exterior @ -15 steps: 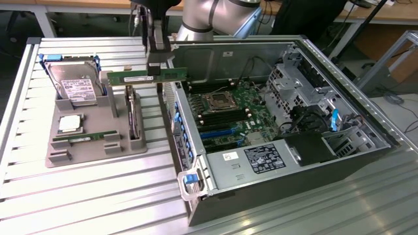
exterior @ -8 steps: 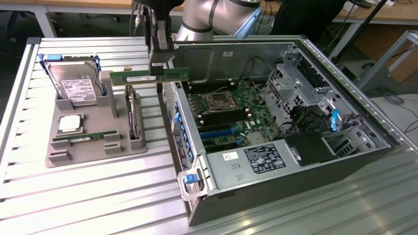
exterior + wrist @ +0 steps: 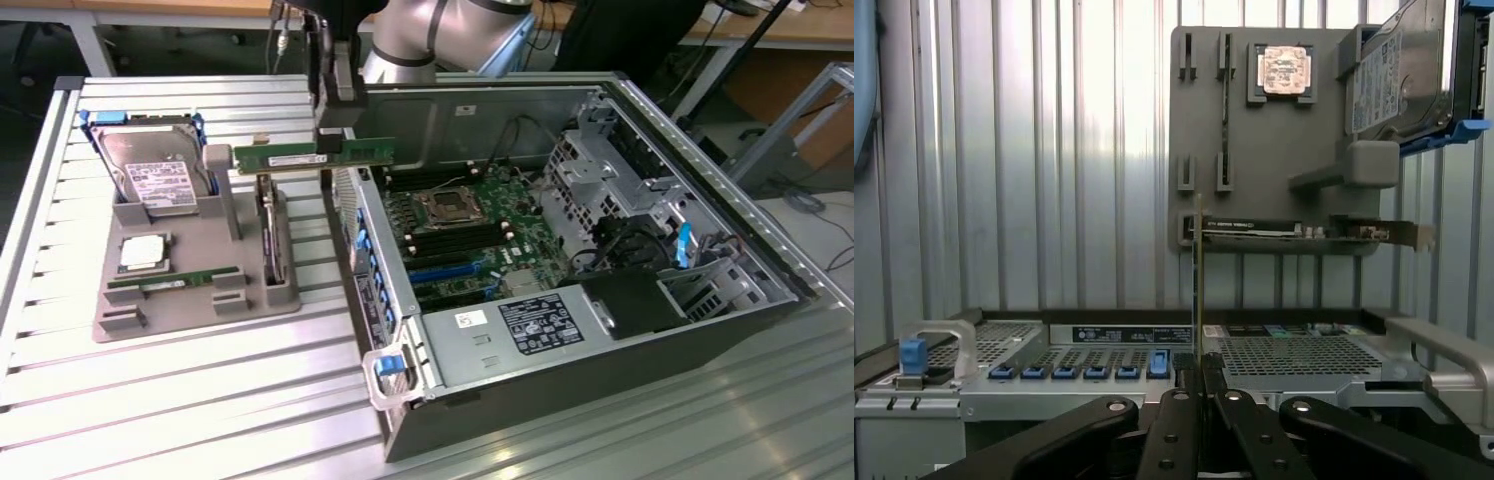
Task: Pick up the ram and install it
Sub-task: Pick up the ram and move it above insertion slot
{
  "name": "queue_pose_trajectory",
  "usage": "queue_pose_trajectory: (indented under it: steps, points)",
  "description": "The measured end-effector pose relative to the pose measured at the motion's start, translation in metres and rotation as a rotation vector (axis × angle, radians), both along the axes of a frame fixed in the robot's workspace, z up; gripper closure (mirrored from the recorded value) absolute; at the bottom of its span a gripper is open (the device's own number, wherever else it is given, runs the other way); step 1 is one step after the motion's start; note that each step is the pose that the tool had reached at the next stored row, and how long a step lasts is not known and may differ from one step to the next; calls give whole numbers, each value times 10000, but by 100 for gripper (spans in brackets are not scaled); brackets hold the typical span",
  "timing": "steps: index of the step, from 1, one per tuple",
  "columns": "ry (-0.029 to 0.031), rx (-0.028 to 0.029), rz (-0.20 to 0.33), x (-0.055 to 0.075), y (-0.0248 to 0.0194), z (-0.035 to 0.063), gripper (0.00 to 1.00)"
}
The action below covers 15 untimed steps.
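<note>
We see the black two-fingered gripper [image 3: 332, 135] in the upper centre-left of the exterior frame. Its jaws are closed almost fully on the top edge of the ram [image 3: 316, 155], a long thin green circuit-board stick with a white label. The ram hangs in the air, lengthwise level and standing on edge. It touches nothing but the fingers.

It sits above the gap between the grey moulded tray [image 3: 200, 305] at the frame's left and the open dark metal computer case [image 3: 601, 400] at the centre and right.

In the tray lie a boxy silver hard drive with blue rails [image 3: 154, 175], a square silver processor chip [image 3: 144, 250] and a second green stick [image 3: 174, 281] seated in a slot. The green motherboard [image 3: 467, 235] lies inside the case.

Everything rests on a ribbed aluminium table [image 3: 200, 400].

From the wrist we see the ram [image 3: 1199, 280] edge-on, a thin line clamped in the gripper [image 3: 1200, 385].
</note>
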<state>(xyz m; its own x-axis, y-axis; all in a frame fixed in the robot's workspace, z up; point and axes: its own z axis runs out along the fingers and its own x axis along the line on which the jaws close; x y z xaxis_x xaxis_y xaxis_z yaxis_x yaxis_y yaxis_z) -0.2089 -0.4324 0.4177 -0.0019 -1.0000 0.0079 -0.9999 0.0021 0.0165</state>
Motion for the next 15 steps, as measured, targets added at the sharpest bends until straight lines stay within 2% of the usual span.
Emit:
queue_pose_trajectory:
  steps: [15]
  points:
    - [0,0,1,103,0,0,88]
